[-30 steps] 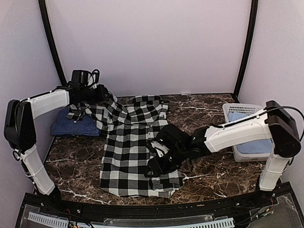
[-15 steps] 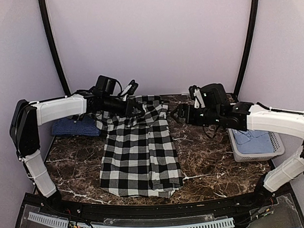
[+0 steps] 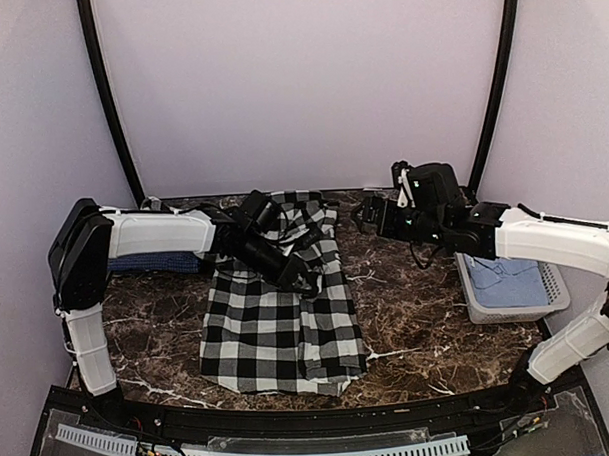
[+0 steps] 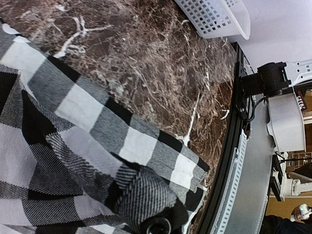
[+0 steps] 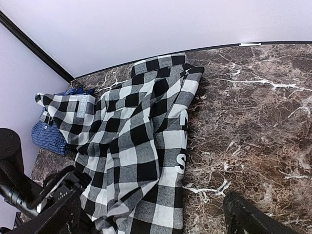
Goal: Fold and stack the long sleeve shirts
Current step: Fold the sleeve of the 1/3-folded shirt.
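The black-and-white checked shirt [image 3: 278, 324] lies spread lengthwise down the middle of the marble table [image 3: 418, 324]. My left gripper [image 3: 294, 276] reaches over its upper half from the left, shut on a bunched fold of checked cloth [image 4: 141, 195] that hides the fingers in the left wrist view. The dark blue shirt [image 3: 151, 261] lies folded at the back left, partly behind the left arm, and its corner [image 5: 51, 134] shows in the right wrist view. My right gripper [image 3: 367, 218] hovers just right of the checked shirt's [image 5: 136, 136] top edge, open wide with nothing between its fingers [image 5: 253, 219].
A white slotted basket [image 3: 512, 286] holding light blue cloth stands at the right edge of the table; its corner [image 4: 214, 17] shows in the left wrist view. The table's front rail [image 4: 234, 170] runs close to the shirt's hem. Bare marble lies between shirt and basket.
My left gripper swung from the back left over the shirt's middle, dragging checked cloth with it. My right gripper left the shirt's lower part, rose to the back right and opened wide.
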Tool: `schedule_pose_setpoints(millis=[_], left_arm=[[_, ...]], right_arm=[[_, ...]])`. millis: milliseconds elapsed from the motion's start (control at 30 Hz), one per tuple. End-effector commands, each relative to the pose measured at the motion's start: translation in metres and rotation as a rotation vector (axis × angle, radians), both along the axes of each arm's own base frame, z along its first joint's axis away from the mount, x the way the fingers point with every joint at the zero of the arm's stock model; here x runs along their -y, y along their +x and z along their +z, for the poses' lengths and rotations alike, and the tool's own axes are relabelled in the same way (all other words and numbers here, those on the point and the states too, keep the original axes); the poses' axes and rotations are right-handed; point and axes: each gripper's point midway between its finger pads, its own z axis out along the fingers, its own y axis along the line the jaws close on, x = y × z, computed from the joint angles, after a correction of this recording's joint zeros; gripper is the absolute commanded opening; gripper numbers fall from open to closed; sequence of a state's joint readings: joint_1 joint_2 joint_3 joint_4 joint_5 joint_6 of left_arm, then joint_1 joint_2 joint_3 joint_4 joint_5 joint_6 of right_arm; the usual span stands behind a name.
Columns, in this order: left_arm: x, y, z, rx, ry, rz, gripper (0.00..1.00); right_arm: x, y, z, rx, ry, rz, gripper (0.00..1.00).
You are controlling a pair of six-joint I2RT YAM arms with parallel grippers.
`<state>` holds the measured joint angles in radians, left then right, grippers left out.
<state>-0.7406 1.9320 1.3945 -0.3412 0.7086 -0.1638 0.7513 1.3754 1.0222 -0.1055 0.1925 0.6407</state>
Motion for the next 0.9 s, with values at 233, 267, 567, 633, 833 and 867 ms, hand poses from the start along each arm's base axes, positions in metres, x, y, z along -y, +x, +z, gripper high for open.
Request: schedule_pose_setpoints(millis=[233, 267, 567, 633, 833, 867], left_arm=[[0.019, -0.042, 0.011, -0.037, 0.008, -0.115, 0.03], [0.021, -0.042, 0.011, -0.038, 0.004, -0.113, 0.03], [0.025, -0.057, 0.003, -0.057, 0.027, -0.155, 0.04], [0.026, -0.059, 0.002, -0.064, 0.029, -0.156, 0.05], [0.029, -0.063, 0.003, -0.07, 0.012, -0.157, 0.34], [0.029, -0.063, 0.006, -0.069, 0.003, -0.158, 0.43]], right_arm=[[0.006, 0.002, -0.006, 0.005, 0.01, -0.026, 0.99], [0.006, 0.002, -0.006, 0.005, 0.01, -0.026, 0.99], [0.01, 0.0, -0.008, -0.001, 0.002, -0.032, 0.99], [0.01, -0.001, -0.01, -0.004, 0.002, -0.032, 0.99], [0.008, -0.003, -0.015, -0.021, 0.005, -0.02, 0.99], [0.008, -0.004, -0.016, -0.025, 0.001, -0.014, 0.99]])
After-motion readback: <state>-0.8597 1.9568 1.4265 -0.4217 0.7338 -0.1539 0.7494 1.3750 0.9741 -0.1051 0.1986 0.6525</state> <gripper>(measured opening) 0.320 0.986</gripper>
